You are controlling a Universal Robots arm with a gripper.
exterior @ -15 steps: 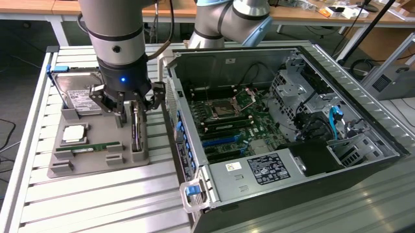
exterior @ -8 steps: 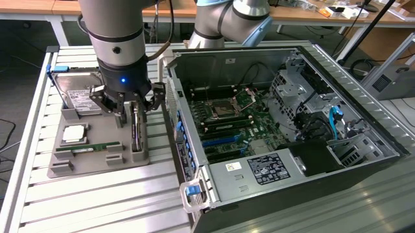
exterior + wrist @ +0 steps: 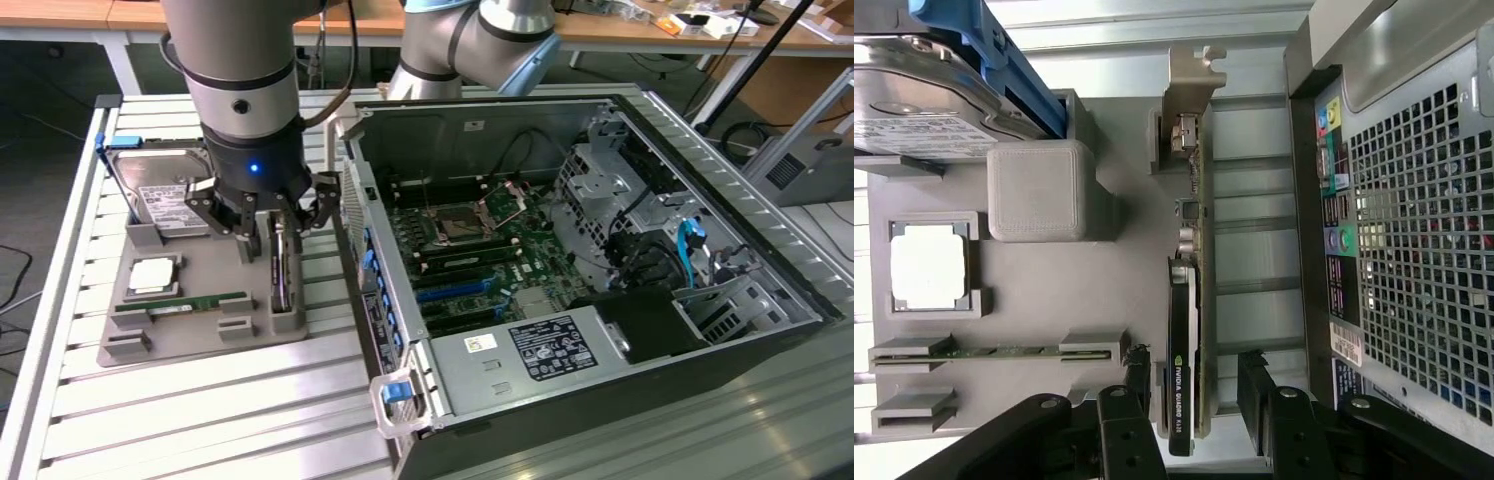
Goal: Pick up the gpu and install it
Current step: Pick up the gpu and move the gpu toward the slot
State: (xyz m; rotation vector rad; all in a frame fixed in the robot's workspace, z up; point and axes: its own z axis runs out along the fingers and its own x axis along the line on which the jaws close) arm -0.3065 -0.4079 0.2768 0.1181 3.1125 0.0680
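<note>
Robot lab: arm [image 3: 240, 70], open PC [image 3: 467, 125], benches [image 3: 601, 30].

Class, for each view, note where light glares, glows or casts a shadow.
Exterior view: a blue light glows on the arm, and the table slats shine pale. Wrist view: the CPU glares blank white, and shadow lies beside the grey block.

On the worktop [image 3: 200, 400], a holder tray [image 3: 200, 345] lies at the exterior view's left, just beside the computer case [image 3: 441, 130]. On the tray, the hard drive [image 3: 167, 195] stands at the far end, with the processor [image 3: 151, 275] and then the RAM stick [image 3: 180, 302] nearer the camera. The gpu [image 3: 280, 275] stands on edge along the side next to the case (the claw [image 3: 276, 240] straddles it, one finger each side).
</note>
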